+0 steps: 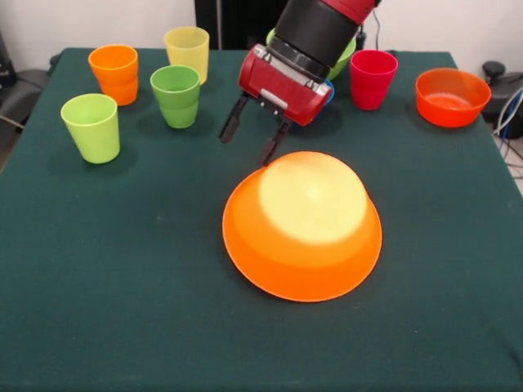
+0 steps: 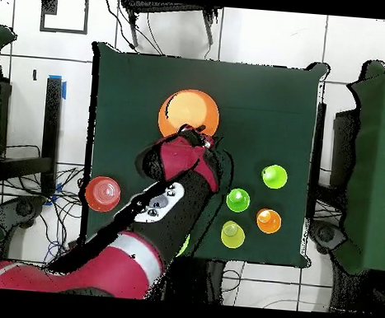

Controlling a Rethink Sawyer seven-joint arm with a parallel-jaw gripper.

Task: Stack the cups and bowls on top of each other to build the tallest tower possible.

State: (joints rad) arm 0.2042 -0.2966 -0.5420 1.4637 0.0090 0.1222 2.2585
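Observation:
A very large orange bowl (image 1: 302,224) lies upside down at the table's middle; it also shows in the overhead view (image 2: 189,113). My gripper (image 1: 252,137) is open and empty, its tips just behind the bowl's far left rim; it shows in the overhead view (image 2: 199,138) too. An orange cup (image 1: 114,73), a pale yellow cup (image 1: 187,51), a green cup (image 1: 176,95) and a lime green cup (image 1: 91,126) stand upright at the back left. A red-pink cup (image 1: 373,78) and a small red-orange bowl (image 1: 452,96) stand at the back right. No purple bowl shows.
A light green bowl (image 1: 347,53) and a sliver of a blue bowl (image 1: 328,94) show behind my arm. The dark green table (image 1: 122,286) ends at its edges on all sides. Cables lie on the floor at the right (image 1: 508,114).

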